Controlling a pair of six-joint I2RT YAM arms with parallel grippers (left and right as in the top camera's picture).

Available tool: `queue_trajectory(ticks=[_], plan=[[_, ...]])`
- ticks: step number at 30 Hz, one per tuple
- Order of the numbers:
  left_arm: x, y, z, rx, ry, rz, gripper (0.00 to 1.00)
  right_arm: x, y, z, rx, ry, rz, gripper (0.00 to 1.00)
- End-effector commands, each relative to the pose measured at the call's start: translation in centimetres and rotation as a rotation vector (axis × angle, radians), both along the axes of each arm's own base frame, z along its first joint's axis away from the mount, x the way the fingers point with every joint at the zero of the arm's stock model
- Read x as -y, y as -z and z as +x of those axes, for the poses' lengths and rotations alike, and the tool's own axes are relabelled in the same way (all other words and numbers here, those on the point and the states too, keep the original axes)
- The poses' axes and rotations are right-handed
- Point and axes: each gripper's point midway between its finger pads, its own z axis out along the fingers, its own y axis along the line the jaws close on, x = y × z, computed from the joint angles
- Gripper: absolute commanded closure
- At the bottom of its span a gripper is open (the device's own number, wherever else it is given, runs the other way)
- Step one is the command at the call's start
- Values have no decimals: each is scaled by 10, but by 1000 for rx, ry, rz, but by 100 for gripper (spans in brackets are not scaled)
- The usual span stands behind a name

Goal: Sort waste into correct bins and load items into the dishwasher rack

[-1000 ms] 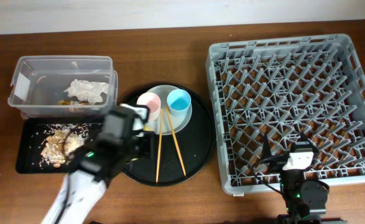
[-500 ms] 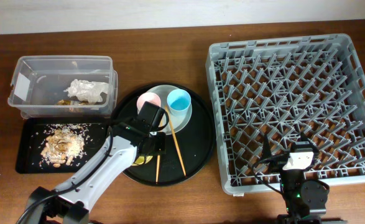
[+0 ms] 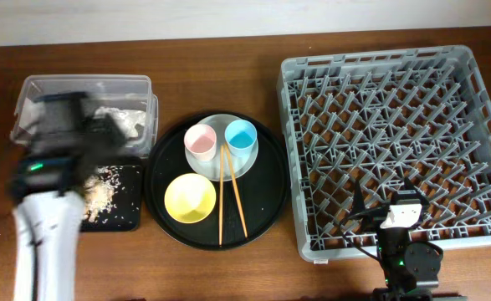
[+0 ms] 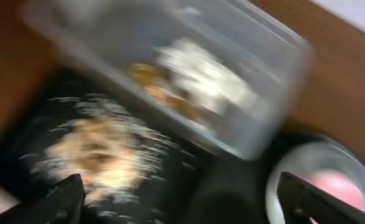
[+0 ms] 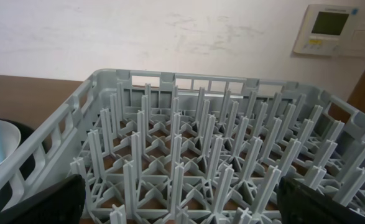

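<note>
Yellow bowl near round tray rim, left fingers spread, right fingers spread by rack edge.

Upright yellow bowl beside two chopsticks; napkin seemingly in clear tub

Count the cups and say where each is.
2. The pink cup stands on the left part of the grey-green plate, the light-blue cup on its right part; the plate lies on the round black tray.

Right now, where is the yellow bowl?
In the overhead view the yellow bowl sits on the round black tray, just below the pink cup and left of the chopsticks.
</note>
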Motion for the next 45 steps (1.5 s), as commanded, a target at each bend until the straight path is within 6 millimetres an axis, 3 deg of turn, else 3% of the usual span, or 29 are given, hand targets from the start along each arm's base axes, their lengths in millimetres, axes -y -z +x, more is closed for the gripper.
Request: queue_trajectory(ticks=[1,2,4,22,25,28,29,30,32,34,35,36,37,38,40,41,43,44,45], plan=[[-76,1,-27,-7,-227,-12,1,0,2,0,-4,-2,8,2],[-93,1,-36,-6,-281,-12,1,0,2,0,-3,-2,8,1],[-103,1,-42,-6,-315,-12,1,0,2,0,-3,-2,8,2],[-103,1,-42,-6,-315,-12,0,0,2,0,-3,-2,8,2],[-103,1,-42,-6,-315,-12,1,-14,-5,-1,16,-77,81,2],[-103,1,-42,-6,-315,-12,1,-18,-57,-7,-9,-92,147,2],[-103,1,-42,-6,-315,-12,1,-36,-94,-4,-20,-199,156,2],[-103,1,-42,-6,-315,-12,0,-52,-119,4,-81,-294,185,2],[-103,1,-42,-6,-315,-12,1,-79,-148,19,-276,-429,342,2],[-103,1,-42,-6,-315,-12,1,-140,-183,17,-445,-862,534,2],[-103,1,-42,-6,-315,-12,1,-151,-187,20,-487,-978,590,2],[-103,1,-42,-6,-315,-12,1,-165,-164,31,-638,-1024,716,2],[-103,1,-42,-6,-315,-12,1,-176,-144,34,-716,-1030,721,5],[-103,1,-42,-6,-315,-13,1,-199,-104,38,-849,-970,677,18],[-103,1,-42,-6,-315,-12,1,-230,-54,41,-973,-812,548,43],[-103,1,-42,-6,-315,-12,1,-236,-27,44,-1006,-661,455,48],[-103,1,-42,-6,-315,-12,1,-256,8,35,-1014,-538,250,53],[-103,1,-42,-6,-315,-12,1,-261,20,32,-1014,-507,182,66],[-103,1,-42,-6,-315,-12,1,-267,40,28,-1027,-452,112,93]])
